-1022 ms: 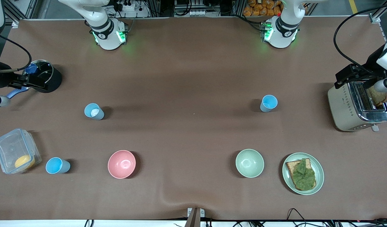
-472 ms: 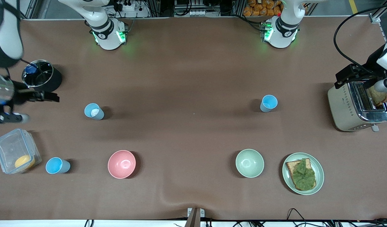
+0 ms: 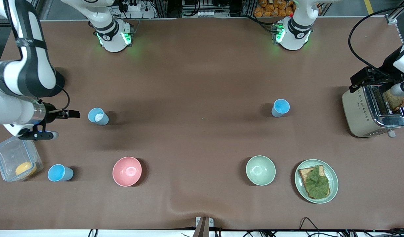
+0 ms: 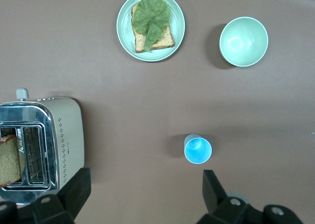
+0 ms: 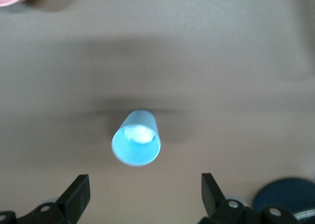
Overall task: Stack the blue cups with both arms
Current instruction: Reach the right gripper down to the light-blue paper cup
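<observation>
The brown table [image 3: 202, 65] is bare across its middle and upper part, with broad open room between the two cups. The front edge runs along the bottom of the front view, and the arm bases stand at the top.

The grey-blue cup [image 3: 98, 116] [image 5: 137, 144] stands in the middle band of the front view, toward the right arm's end. It is upright on its base, long axis vertical, mouth up, with a white bit inside. The right gripper [image 3: 72, 114] [image 5: 142, 194] is still well above it, on the right arm's side, not touching, its fingers [image 5: 78, 194] spread wide apart. Nothing lies between the gripper and the cup.

The sky-blue cup [image 3: 281, 107] [image 4: 198, 149] stands at about the same height in the front view, toward the left arm's end, well apart from the first. It too is upright, mouth up. The left gripper [image 4: 146, 187] hangs over the toaster [image 3: 373, 112], its fingers [image 4: 81, 184] wide apart and empty. Bare table separates the toaster from the cup.

Lower in the front view stand a pink bowl [image 3: 127, 171], a pale green bowl [image 3: 260, 170] and a plate [image 3: 333, 184] with toast and lettuce. A third blue cup [image 3: 59, 173] and a clear container [image 3: 11, 154] are at the right arm's end. All are nearer the camera than the two cups.
</observation>
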Robot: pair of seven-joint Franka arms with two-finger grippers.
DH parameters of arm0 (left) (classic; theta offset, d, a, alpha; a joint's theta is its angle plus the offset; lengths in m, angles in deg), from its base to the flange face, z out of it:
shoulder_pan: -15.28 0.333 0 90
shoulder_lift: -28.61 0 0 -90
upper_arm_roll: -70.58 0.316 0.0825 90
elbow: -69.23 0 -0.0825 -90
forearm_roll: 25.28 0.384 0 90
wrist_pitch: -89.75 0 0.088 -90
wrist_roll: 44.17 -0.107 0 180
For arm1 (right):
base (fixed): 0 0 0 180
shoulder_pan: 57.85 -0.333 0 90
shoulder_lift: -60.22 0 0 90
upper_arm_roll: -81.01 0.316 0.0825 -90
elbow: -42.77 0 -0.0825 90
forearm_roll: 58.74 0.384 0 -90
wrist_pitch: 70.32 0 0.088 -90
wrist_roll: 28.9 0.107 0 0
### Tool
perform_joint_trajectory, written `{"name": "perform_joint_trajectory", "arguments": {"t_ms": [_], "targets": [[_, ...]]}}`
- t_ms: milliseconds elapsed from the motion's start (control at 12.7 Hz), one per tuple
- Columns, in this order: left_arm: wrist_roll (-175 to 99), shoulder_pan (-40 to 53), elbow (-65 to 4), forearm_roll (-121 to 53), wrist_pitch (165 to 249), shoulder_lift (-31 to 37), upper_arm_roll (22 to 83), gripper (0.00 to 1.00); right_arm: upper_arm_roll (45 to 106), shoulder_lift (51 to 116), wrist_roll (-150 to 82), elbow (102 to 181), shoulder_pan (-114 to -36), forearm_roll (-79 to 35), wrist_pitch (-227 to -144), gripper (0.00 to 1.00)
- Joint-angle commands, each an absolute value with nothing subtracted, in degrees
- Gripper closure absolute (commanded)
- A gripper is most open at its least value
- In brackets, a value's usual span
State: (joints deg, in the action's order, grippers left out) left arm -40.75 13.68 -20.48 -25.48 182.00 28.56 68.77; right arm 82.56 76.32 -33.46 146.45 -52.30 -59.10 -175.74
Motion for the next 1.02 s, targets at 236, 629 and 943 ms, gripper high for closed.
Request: {"name": "perform_joint_trajectory", "arguments": {"t_ms": [236, 629, 943], "targets": [[-39.69, 13.70, -19.63, -26.15, 181.07, 28.61, 68.73, 0.00, 83.12, 75.60, -40.68, 160.10, -48.36, -60.05, -190.02, 0.00], [-39.69, 13.70, -19.63, -26.15, 181.07, 28.52, 68.73, 0.00, 83.21, 80.78, -40.68, 160.20, -48.45, -59.36, -190.37, 0.00], [-39.69, 13.79, -19.63, -26.15, 181.07, 28.61, 68.73, 0.00, 83.21, 82.37, -40.50, 160.37, -48.36, -59.26, -190.64, 0.00]]}}
